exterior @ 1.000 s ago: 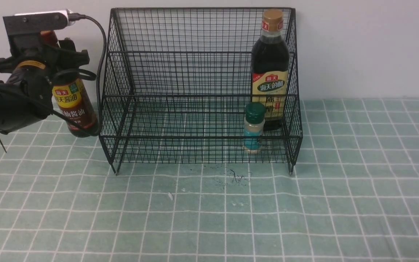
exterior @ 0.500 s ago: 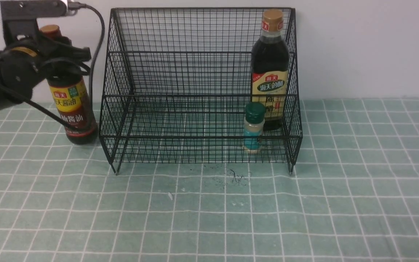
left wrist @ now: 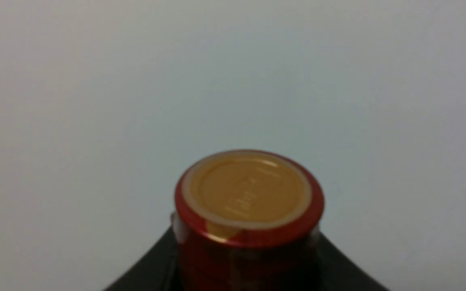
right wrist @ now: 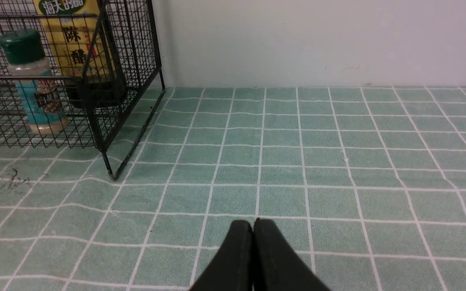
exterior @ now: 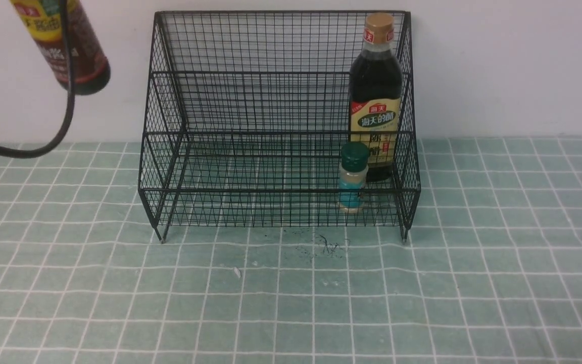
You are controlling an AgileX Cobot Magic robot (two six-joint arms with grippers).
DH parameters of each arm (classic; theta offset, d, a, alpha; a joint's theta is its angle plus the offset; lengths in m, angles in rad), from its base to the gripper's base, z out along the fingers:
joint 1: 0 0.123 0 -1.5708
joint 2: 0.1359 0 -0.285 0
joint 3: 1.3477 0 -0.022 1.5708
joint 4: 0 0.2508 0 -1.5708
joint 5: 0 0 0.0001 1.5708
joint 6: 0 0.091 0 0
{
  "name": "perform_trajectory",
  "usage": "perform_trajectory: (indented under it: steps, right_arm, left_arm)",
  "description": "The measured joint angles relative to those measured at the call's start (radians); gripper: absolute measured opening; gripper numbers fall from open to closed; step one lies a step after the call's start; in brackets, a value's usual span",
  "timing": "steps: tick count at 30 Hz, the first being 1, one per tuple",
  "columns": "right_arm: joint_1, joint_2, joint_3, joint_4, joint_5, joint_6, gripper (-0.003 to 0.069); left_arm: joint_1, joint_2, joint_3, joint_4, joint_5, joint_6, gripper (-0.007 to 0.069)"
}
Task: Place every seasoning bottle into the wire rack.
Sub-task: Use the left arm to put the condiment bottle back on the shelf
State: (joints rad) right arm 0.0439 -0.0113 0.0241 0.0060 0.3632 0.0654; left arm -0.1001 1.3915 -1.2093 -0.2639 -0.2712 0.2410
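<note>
At the left gripper (left wrist: 246, 264): parted about the neck of the tall dark bottle (left wrist: 247, 194) and gripping it, black fingers (left wrist: 144, 271) flaring out on either side below the cap. Seen from the wrist as a round cap, mustard-yellow on its flat top with faint embossed marks, pale at the rim, glossy red down the side. Held high in the air at the far left of the front view, clear of the table, outside the wire rack (exterior: 276, 76) and to its left, tilted with the base swung toward the rack. Cut off above by the frame, so showing only a yellow label with red lettering and a smooth dark brown cylindrical body with a rounded base. Crossed in front by a looping black cable (exterior: 66, 96).

At the right gripper (right wrist: 253, 223): pressed fully together, holding nothing, over the table cover (right wrist: 338, 161), off to the rack's right.

For the rack: thin black wire in fine square mesh, stepped, with tall back, sloped sides and short legs. Standing upright at its right end, the broader dark bottle (exterior: 375, 96), with tan cap, clear neck, glossy near-black shoulders and cream label. Just in front of that, on the low front tier, the small shaker (exterior: 352, 177), with ribbed green cap, pale contents and teal label.

For the table cover: soft green cloth printed with white grid lines, slightly rippled, marked with dark scribbles (exterior: 329, 246) before the rack.
</note>
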Motion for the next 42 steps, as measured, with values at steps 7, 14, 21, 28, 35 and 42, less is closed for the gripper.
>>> perform_trajectory:
  steps: [7,14,21,28,35,42]
  right_arm:
    - [0.0,0.0,0.0,0.0,0.0,0.0,-0.0015]
    - [0.0,0.0,0.0,0.0,0.0,0.0,-0.0015]
    - [0.0,0.0,0.0,0.0,0.0,0.001,-0.0015]
    - [0.0,0.0,0.0,0.0,0.0,0.001,-0.0015]
    - [0.0,0.0,0.0,0.0,0.0,0.001,-0.0015]
    - [0.0,0.0,0.0,0.0,0.0,0.001,-0.0015]
  left_arm:
    - [-0.126,0.051,-0.048,-0.002,0.003,-0.005,0.0258]
    - [-0.202,0.166,-0.091,-0.003,-0.047,-0.005,0.0258]
    - [-0.212,0.271,-0.111,-0.004,-0.121,-0.005,0.0258]
    - [-0.212,0.344,-0.12,-0.005,-0.136,-0.004,0.0258]
    - [-0.212,0.402,-0.118,-0.007,-0.074,-0.004,0.0258]
    - [-0.212,0.437,-0.118,-0.007,-0.001,-0.03,0.0258]
